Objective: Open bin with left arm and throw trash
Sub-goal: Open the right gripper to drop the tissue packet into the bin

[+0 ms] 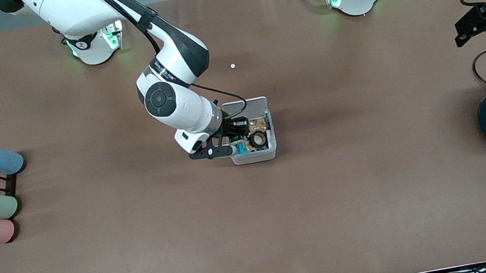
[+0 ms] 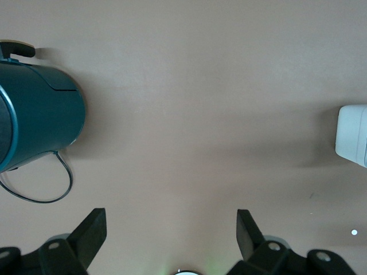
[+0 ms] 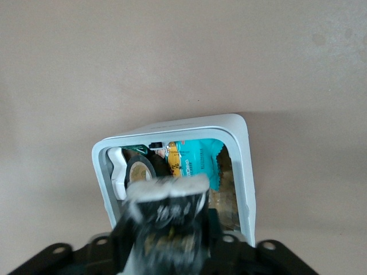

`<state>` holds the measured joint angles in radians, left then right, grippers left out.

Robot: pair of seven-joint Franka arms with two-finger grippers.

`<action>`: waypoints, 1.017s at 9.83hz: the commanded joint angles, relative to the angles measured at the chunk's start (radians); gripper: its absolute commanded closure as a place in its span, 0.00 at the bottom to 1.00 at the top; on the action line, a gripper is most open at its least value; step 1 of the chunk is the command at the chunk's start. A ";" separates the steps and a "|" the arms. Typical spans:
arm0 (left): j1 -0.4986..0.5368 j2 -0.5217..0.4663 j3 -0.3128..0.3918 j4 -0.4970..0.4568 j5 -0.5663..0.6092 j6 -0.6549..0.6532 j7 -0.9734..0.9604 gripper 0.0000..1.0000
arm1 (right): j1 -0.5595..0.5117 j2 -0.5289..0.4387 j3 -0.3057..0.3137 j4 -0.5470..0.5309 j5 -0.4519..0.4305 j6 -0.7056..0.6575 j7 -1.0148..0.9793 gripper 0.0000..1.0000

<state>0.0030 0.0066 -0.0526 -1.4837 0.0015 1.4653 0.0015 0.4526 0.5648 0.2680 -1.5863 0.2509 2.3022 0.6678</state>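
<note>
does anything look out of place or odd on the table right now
One small thing: a tiny white dot lies loose on the table, farther from the front camera than the open bin. Nothing looks spilled or damaged.

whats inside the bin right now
The open bin holds a black tape ring with a beige core, a teal wrapper and other wrappers. A black packet at the right end effector covers part of the inside; the bottom is hidden.

Right arm stretched out and bent down, right gripper [image 1: 238, 141] lowered, left gripper [image 2: 172, 235] held aside with fingers spread wide
</note>
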 commanded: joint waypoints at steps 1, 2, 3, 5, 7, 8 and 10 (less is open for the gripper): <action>-0.001 -0.007 0.002 -0.001 0.005 -0.005 0.009 0.00 | 0.008 -0.003 -0.009 0.000 -0.013 -0.003 0.019 0.27; -0.001 -0.002 0.002 0.000 0.002 -0.002 0.008 0.00 | 0.006 -0.003 -0.009 0.000 -0.013 -0.003 0.019 0.25; -0.001 0.003 0.003 0.000 -0.020 0.004 -0.004 0.00 | 0.001 -0.003 -0.009 0.002 -0.013 -0.003 0.018 0.25; -0.001 0.009 0.004 0.000 -0.026 0.016 -0.067 0.00 | -0.020 -0.006 -0.025 0.002 -0.039 -0.009 -0.003 0.24; 0.000 0.007 0.004 -0.001 -0.026 0.018 -0.064 0.00 | -0.044 -0.014 -0.035 0.000 -0.231 -0.047 -0.045 0.22; 0.000 0.004 0.004 -0.004 -0.026 0.018 -0.061 0.00 | -0.063 -0.017 -0.035 0.000 -0.302 -0.090 -0.089 0.22; 0.000 0.003 0.002 -0.004 -0.020 0.014 -0.061 0.00 | -0.153 -0.051 -0.030 -0.004 -0.308 -0.186 -0.288 0.22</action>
<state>0.0024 0.0175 -0.0512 -1.4870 -0.0123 1.4748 -0.0553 0.3644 0.5532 0.2224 -1.5778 -0.0375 2.1776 0.4891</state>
